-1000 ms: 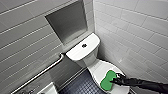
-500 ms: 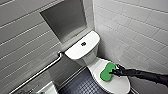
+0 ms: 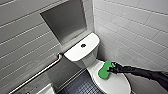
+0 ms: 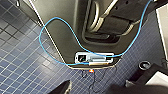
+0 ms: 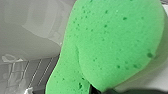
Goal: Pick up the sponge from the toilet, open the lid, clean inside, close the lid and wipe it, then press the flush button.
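We noted the right claw (image 3: 113,68) clenched on the sponge (image 3: 105,70), which lay against the closed lid (image 3: 113,83) of the toilet (image 3: 86,53). The flush button (image 3: 83,45) sat mid-tank. Around it were pale tiled walls (image 3: 130,27), a recessed niche (image 3: 66,21), a grab bar (image 3: 37,75) and a dark blue mosaic floor (image 3: 81,87). The left claw (image 4: 95,89) hung over the floor; we could not tell its grip.

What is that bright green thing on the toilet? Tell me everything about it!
It is the sponge, bright green and peanut-shaped, with rounded ends and a narrow middle. Up close its surface looks soft and dotted with tiny holes. It rests on the closed white lid of the toilet, near the tank. The right tool, at the end of a black arm, grips it by the middle.
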`<state>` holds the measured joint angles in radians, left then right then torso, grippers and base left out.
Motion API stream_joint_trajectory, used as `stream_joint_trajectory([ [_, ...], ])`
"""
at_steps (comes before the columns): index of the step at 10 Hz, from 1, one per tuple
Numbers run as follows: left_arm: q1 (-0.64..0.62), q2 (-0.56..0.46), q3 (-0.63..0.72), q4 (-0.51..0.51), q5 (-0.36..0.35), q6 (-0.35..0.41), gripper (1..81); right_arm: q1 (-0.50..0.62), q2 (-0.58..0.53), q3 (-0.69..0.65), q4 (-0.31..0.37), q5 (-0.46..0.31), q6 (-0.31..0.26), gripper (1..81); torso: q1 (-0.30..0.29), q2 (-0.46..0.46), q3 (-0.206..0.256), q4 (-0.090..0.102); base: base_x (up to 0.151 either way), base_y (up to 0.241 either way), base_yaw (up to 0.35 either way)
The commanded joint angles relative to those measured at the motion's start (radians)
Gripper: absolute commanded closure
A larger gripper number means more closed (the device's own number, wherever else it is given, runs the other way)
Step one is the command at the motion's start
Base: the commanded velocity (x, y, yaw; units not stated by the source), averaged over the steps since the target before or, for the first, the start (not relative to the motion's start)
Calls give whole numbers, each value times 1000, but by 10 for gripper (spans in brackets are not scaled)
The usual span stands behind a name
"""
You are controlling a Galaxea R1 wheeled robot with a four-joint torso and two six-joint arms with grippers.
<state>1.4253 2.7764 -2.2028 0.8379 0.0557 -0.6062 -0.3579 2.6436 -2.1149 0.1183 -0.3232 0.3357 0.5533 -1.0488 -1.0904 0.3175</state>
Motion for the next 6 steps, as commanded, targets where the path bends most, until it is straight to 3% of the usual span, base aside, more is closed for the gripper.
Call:
stream_joint_trajectory([
  [1, 25, -26, 5, 1, 64, -1, 10, 128, 95, -158, 9, -46, 152, 811, 0, 0, 0, 0, 0, 0, 0],
  [4, 34, -24, 1, 0, 64, -1, 10, 136, 173, -285, 12, -44, 164, 811, 0, 1, 0, 0, 0, 0, 0],
  [6, 36, -23, 1, 0, 64, -1, 10, 115, 189, -347, 8, -34, 222, 811, 0, 1, 0, 0, 0, 0, 0],
])
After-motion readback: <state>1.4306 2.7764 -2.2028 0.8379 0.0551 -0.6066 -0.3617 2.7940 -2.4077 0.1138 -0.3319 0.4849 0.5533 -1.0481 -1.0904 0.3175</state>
